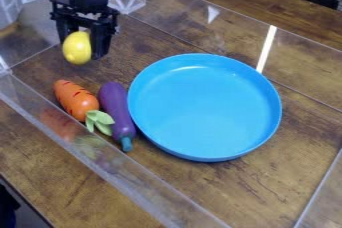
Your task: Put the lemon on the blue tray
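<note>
A small bright yellow lemon (78, 47) hangs above the wooden table at the upper left, between the black fingers of my gripper (80, 44), which is shut on it. To the right lies the large round blue tray (207, 105), nothing inside it. The lemon sits left of the tray's near rim, apart from it and lifted off the table.
An orange carrot (76, 98) and a purple eggplant (116, 110) lie side by side just left of the tray, below the gripper. A clear plastic wall (120, 162) runs along the table's front left edge.
</note>
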`<act>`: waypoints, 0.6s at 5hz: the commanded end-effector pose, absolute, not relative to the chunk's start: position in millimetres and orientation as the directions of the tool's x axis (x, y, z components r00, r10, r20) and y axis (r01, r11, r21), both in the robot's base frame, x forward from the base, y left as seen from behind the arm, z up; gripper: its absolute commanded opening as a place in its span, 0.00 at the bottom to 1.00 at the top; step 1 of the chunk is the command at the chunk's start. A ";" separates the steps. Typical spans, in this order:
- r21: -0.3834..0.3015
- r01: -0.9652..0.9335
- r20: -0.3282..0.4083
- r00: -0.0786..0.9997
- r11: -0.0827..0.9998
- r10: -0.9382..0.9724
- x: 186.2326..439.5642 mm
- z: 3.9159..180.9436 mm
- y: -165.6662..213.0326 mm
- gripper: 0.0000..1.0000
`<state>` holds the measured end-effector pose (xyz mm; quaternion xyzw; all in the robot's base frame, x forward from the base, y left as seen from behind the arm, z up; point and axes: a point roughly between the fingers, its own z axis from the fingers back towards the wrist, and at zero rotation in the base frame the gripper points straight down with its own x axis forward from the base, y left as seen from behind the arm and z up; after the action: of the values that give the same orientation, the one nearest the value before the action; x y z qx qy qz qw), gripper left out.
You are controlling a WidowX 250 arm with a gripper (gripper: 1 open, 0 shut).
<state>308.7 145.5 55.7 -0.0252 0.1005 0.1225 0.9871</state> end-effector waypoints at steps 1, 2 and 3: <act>-0.005 -0.238 -0.113 0.965 0.971 0.236 315.9 92.5 135.1 0.00; -0.011 -0.201 -0.108 0.974 0.980 0.199 315.8 93.0 127.2 0.00; -0.015 -0.183 -0.098 0.979 0.983 0.181 315.8 95.5 123.6 0.00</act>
<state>308.1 126.5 65.9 -0.0258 0.0930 0.1016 0.9901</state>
